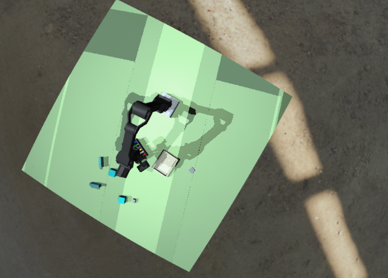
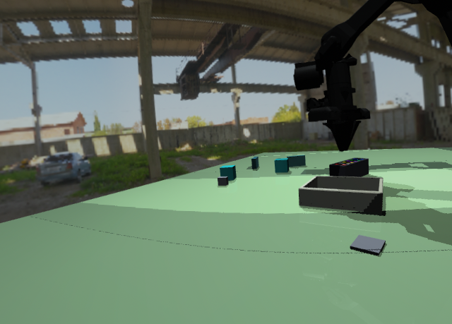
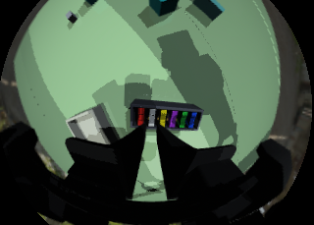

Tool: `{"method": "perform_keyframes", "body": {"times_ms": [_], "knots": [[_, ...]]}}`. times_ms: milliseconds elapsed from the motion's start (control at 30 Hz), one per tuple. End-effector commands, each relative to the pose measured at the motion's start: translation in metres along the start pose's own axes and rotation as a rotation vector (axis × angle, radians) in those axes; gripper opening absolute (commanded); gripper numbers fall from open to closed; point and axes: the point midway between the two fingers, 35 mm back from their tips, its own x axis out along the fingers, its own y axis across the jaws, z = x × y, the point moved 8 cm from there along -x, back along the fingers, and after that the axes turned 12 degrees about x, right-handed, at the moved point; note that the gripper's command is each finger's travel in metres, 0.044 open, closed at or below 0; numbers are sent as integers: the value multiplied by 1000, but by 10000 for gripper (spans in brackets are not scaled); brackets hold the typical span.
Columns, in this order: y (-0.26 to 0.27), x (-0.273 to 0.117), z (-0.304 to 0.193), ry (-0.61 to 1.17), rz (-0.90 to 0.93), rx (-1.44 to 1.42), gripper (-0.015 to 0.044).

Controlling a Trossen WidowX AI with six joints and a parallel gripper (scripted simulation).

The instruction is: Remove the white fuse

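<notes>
Exterior view: green table [image 2: 182,277] beneath a concrete-beamed open shed [image 2: 145,76].

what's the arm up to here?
The gripper hangs above the fuse block, fingers nearly shut with nothing between them. The white fuse sits in the block beside the red one, not yet pulled. The tray holds nothing visible.
</notes>
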Motion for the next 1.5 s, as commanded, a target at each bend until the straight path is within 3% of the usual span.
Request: {"method": "perform_keyframes", "body": {"times_ms": [0, 1467], "knots": [[0, 6, 0, 0, -5, -8, 64], [-1, 34, -1, 0, -5, -8, 64]]}}
